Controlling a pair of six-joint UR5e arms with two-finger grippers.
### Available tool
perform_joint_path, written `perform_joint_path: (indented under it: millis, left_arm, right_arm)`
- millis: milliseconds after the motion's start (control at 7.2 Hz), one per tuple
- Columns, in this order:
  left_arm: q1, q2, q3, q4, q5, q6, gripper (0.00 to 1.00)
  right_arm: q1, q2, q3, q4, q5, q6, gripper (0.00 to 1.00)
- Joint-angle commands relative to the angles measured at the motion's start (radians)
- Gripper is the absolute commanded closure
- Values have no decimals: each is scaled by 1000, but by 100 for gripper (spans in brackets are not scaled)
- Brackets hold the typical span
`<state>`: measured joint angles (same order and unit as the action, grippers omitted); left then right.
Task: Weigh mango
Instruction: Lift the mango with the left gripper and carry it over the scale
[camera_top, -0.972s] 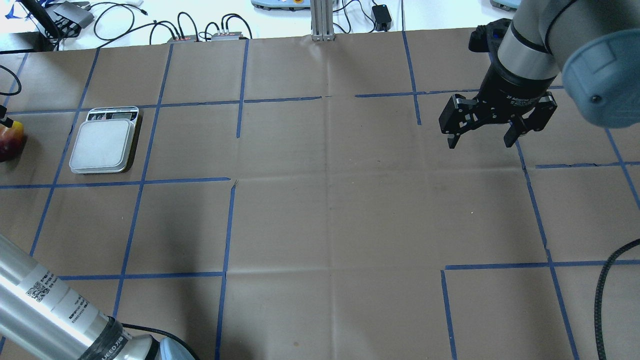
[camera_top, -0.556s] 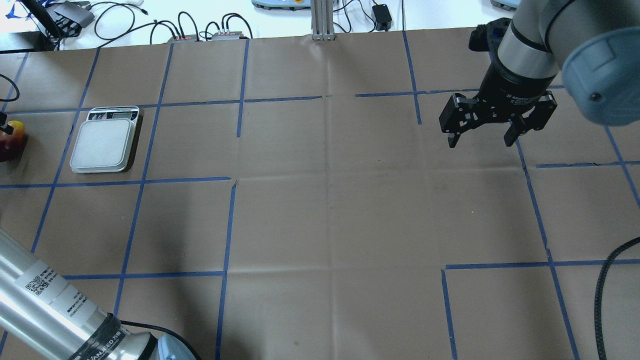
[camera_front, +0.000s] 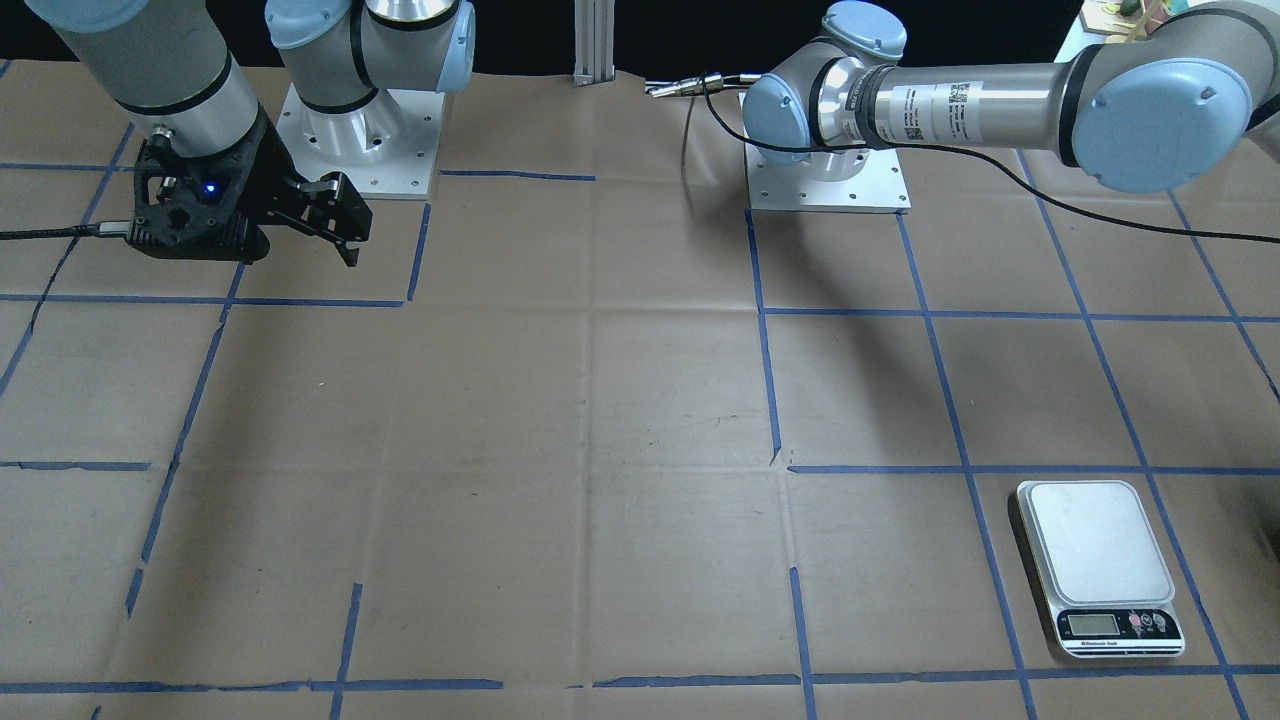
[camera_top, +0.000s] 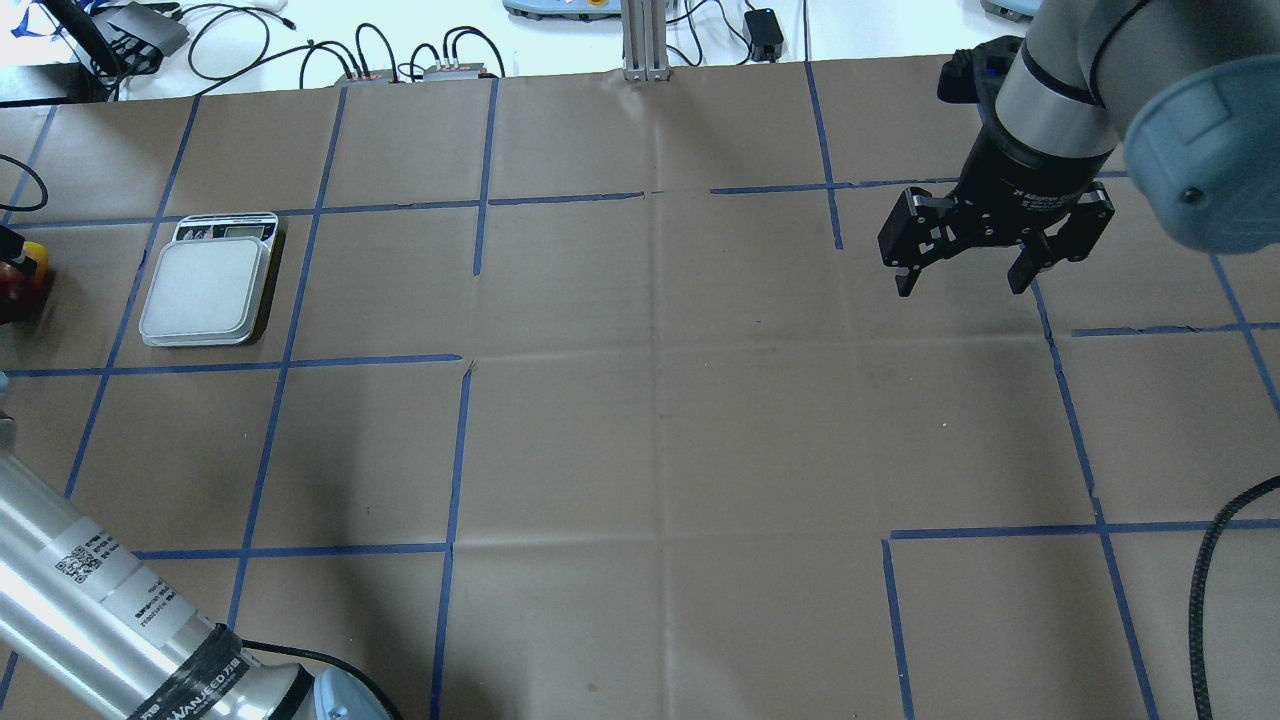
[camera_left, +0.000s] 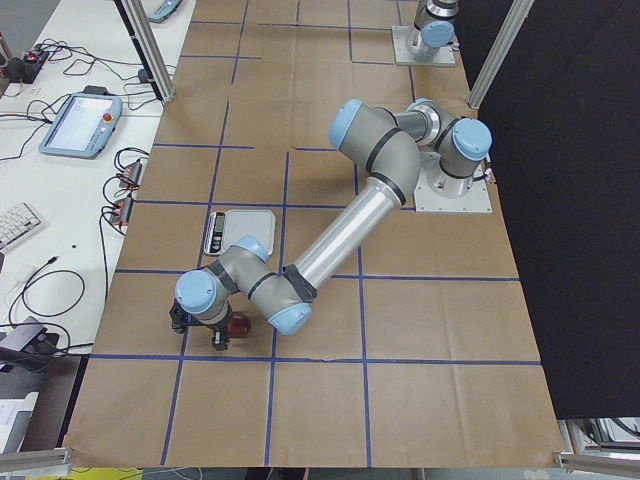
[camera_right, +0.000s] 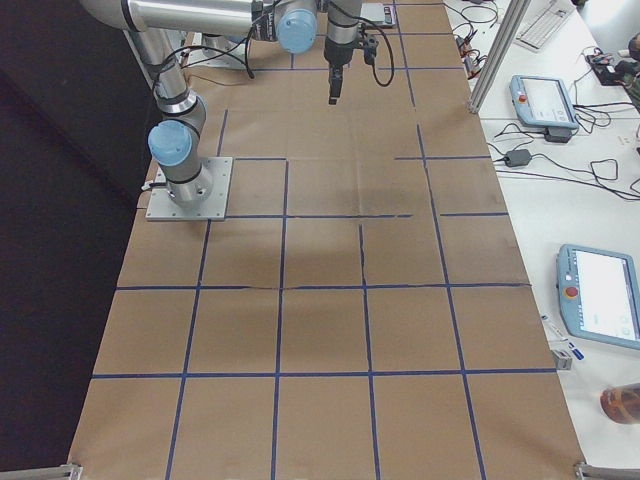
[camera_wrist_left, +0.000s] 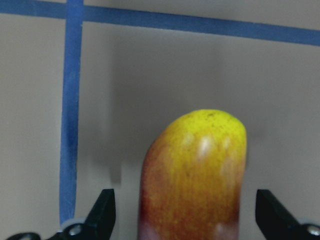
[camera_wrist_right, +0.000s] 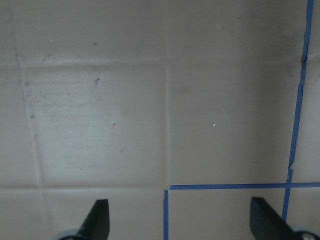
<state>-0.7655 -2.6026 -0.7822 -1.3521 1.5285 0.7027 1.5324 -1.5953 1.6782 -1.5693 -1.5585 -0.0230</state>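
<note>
The left tool (camera_wrist_left: 187, 212), spread wide, has edged further over the mango (camera_wrist_left: 195, 170) on the desk (camera_top: 650, 420), touching neither side. The right tool (camera_top: 960, 287) hangs spread, unmoved.

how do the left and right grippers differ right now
The left gripper straddles the mango without touching it; the right gripper has only bare paper below it. The left sits low near the scale; the right hangs higher, far from it. Both are open.
</note>
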Motion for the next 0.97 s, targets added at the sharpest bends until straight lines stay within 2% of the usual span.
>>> perform_joint_path:
  millis: [0,139,278,417,556,833]
  left_arm:
    - [0,4,-2,-13,8,4,64]
    - [-5,10,-3,-24,10,7,89]
    - [-15,34,-3,-50,10,0,97]
    - [-31,80,-24,-88,9,-2,98]
    - [-93,122,-52,-129,7,0,98]
    - [-187,220,-226,-130,2,-5,98]
  right_arm:
    - [0,0,0,0,0,0,0]
    - [0,0,0,0,0,0,0]
    - [0,0,0,0,0,0,0]
    - [0,0,0,0,0,0,0]
    - [0,0,0,0,0,0,0]
    - [0,0,0,0,0,0,0]
